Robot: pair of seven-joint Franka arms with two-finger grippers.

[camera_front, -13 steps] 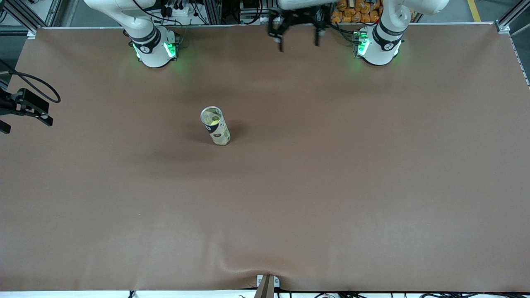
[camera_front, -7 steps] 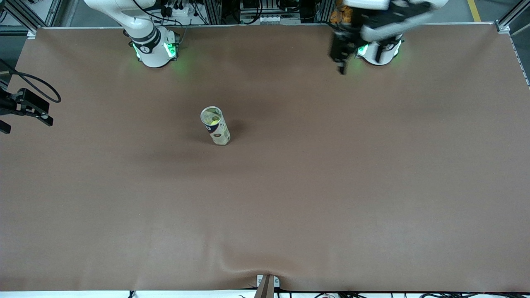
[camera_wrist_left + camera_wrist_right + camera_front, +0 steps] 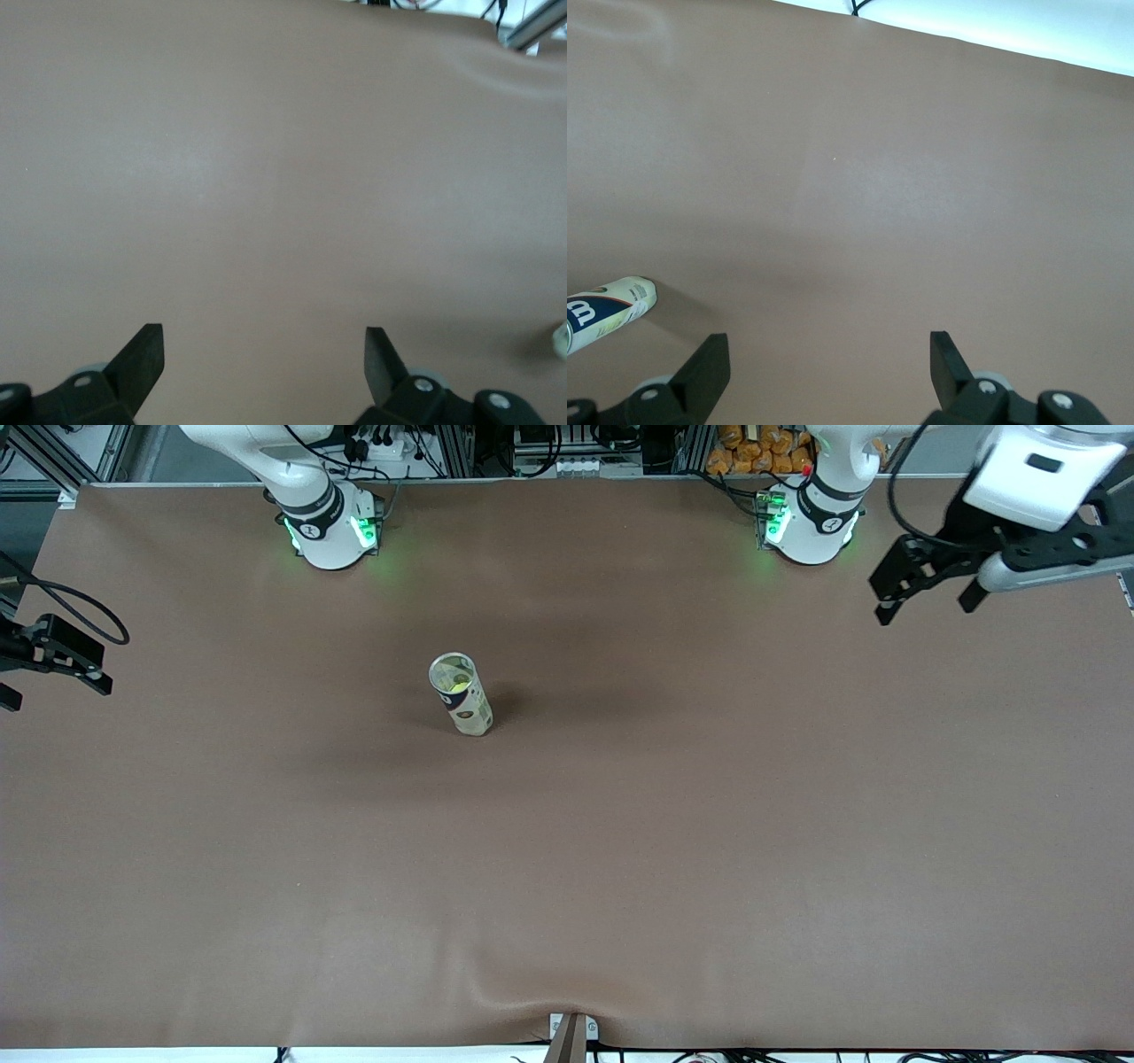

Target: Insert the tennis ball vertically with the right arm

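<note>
Ball can (image 3: 460,693) upright mid-table (image 3: 709,824), tennis ball (image 3: 458,684) seen inside. Left gripper (image 3: 926,598) & right gripper (image 3: 828,363) both wide open, nothing held.

This is a robotics lab or test cell, not a home or shop. Two white arm bases (image 3: 330,530) (image 3: 811,524) with glowing green status lights are bolted along one edge of a broad tabletop (image 3: 709,824) covered in plain brown sheet. Along that same edge stand aluminium framing profiles (image 3: 40,452), bundled black cables and power strips (image 3: 390,447), and the black right gripper with a looped cable (image 3: 53,651) hangs at the right arm's end of the tabletop.
</note>
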